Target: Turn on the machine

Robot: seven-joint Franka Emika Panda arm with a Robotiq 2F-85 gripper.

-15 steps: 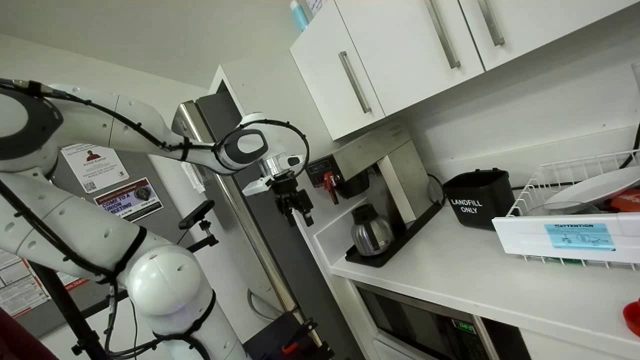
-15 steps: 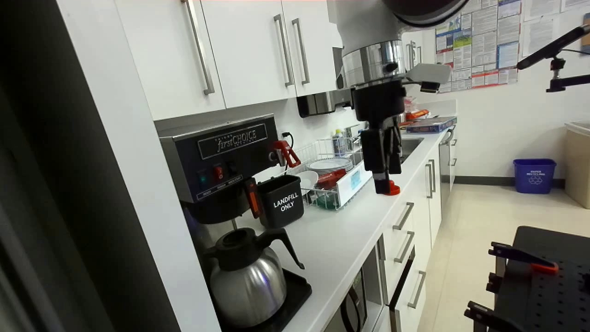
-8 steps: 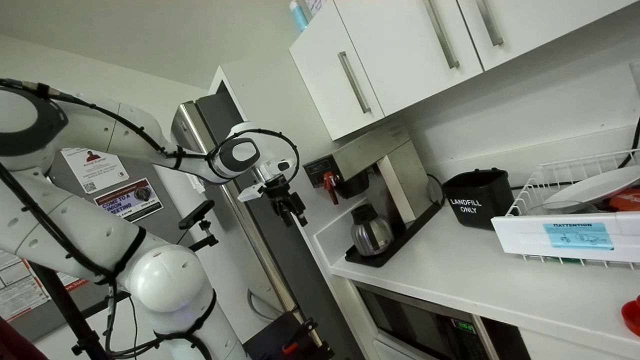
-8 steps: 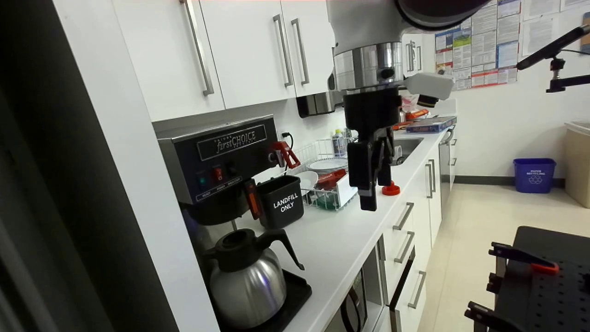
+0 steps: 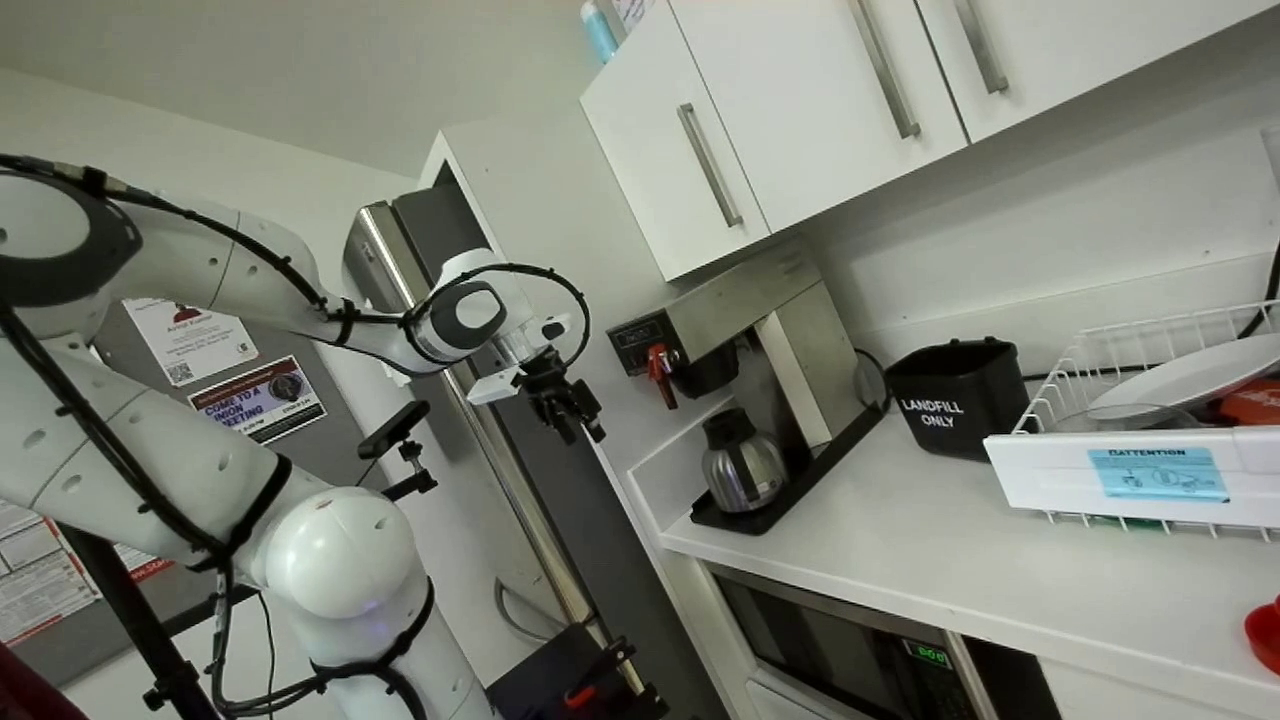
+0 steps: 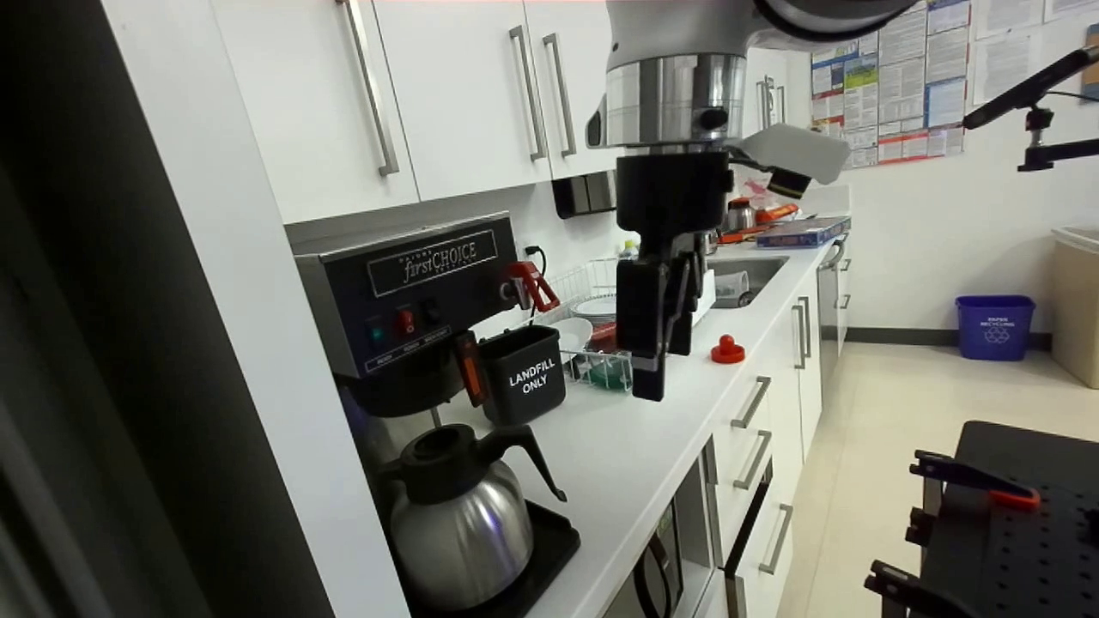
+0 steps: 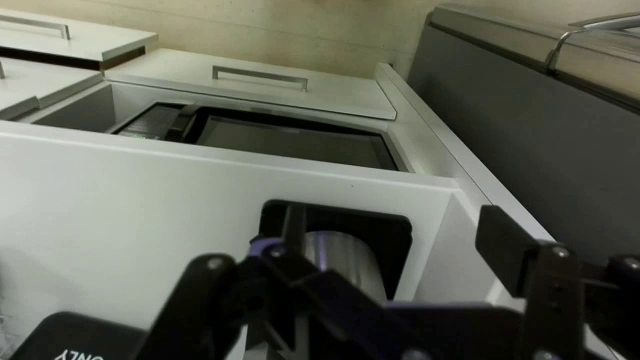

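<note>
The machine, a black-and-silver coffee maker [image 6: 412, 300], stands on the counter in both exterior views [image 5: 750, 305]. Its front panel has a red switch [image 6: 405, 323] beside a green light [image 6: 376, 333]. A silver carafe [image 6: 464, 541] with black lid and handle sits on its flat black base [image 6: 554, 536]. In the wrist view the carafe [image 7: 345, 255] is partly hidden behind a finger, and the front panel is out of view. My gripper [image 6: 665, 360] is in the air in front of the machine, apart from it. Its fingers [image 7: 400, 240] are spread with nothing between them.
A red tap handle [image 6: 537, 287] sticks out of the machine's front. A black landfill bin [image 6: 524, 378] and a dish rack [image 5: 1120, 470] stand farther along the counter [image 5: 900, 540]. Cabinets [image 6: 455, 94] hang above. A tall white panel [image 6: 249, 309] and a fridge [image 5: 560, 480] flank the machine.
My gripper has moved to the left in both exterior views, and slightly lower in the view facing the machine's front panel. The coffee maker and carafe have not moved.
</note>
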